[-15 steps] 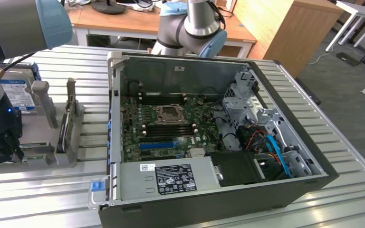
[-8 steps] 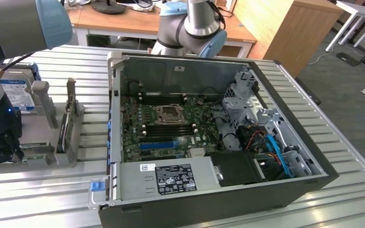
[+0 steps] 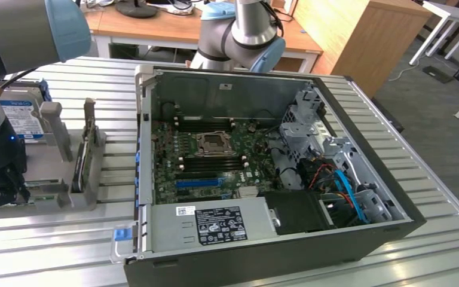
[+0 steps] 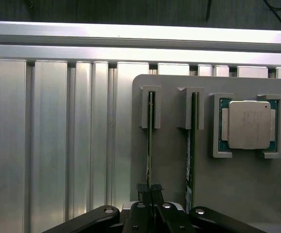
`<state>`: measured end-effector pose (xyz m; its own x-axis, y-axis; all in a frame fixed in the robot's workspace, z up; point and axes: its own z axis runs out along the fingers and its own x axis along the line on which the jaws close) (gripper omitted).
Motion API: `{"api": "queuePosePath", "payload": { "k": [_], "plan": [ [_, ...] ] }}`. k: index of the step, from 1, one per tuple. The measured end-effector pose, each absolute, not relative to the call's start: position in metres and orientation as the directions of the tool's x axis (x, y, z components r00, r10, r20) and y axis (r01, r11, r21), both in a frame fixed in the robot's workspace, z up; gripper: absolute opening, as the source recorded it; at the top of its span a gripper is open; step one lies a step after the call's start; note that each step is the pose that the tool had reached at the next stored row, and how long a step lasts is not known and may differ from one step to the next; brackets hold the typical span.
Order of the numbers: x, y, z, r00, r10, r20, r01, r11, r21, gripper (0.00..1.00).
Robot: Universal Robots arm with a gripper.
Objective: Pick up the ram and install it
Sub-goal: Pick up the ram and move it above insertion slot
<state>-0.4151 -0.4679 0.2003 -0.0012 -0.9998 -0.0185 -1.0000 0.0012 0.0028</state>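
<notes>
Exterior: my gripper (image 3: 8,190) sits low at the fixture (image 3: 60,200), 9 o'clock of the open PC case (image 3: 213,89). Wrist: fingers (image 4: 143,190) pinch the ram (image 4: 150,141), standing edge-on in its fixture slot. Risk I see: thin edge grip, so any tilt could jam or drop it.

Ram (image 4: 150,145) near end hidden between jaws; gripper (image 4: 150,190) body cut by frame edge (neighbouring strip (image 4: 191,145) end likewise, beside jaws).

The desk (image 3: 62,239) and computer case (image 3: 238,89) are seen obliquely from above in the exterior view. From the wrist, the grey holder (image 4: 169,155) is viewed closely, straight down; holder and desk are shared.
</notes>
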Motion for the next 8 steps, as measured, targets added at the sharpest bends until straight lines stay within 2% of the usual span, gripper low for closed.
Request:
{"api": "queuePosePath", "payload": {
  "k": [8],
  "plan": [
    [-0.4151, -0.4679, 0.2032, -0.001, -1.0, -0.018, -1.0, 0.001, 0.003, 0.12]
  ]
}}
